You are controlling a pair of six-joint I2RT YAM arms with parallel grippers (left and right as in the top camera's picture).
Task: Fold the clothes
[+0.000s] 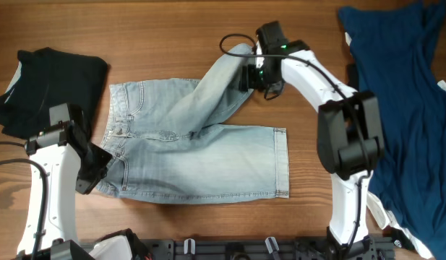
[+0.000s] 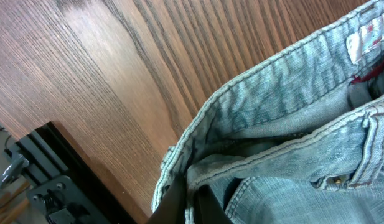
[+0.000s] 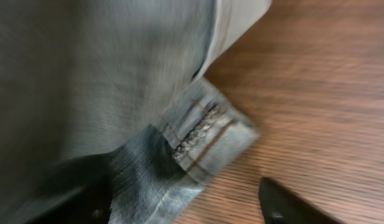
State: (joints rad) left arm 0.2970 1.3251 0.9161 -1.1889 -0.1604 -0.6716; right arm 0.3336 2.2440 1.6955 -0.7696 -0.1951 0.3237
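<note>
Light-blue denim shorts [image 1: 194,155] lie in the middle of the table, waistband at the left. One leg lies flat to the right; the other slants up toward the back right. My left gripper [image 1: 92,173] is shut on the waistband's near corner [image 2: 241,106], its fingers [image 2: 192,205] pinching the edge. My right gripper [image 1: 250,78] is open at the end of the slanted leg, its fingers [image 3: 185,199] spread either side of the hem [image 3: 204,134]. A black garment [image 1: 53,79] lies at the back left. A bigger navy one [image 1: 403,108] lies at the right.
A black rail [image 1: 230,249] runs along the table's front edge; it also shows in the left wrist view [image 2: 48,168]. The wooden tabletop [image 1: 172,43] shows behind the shorts.
</note>
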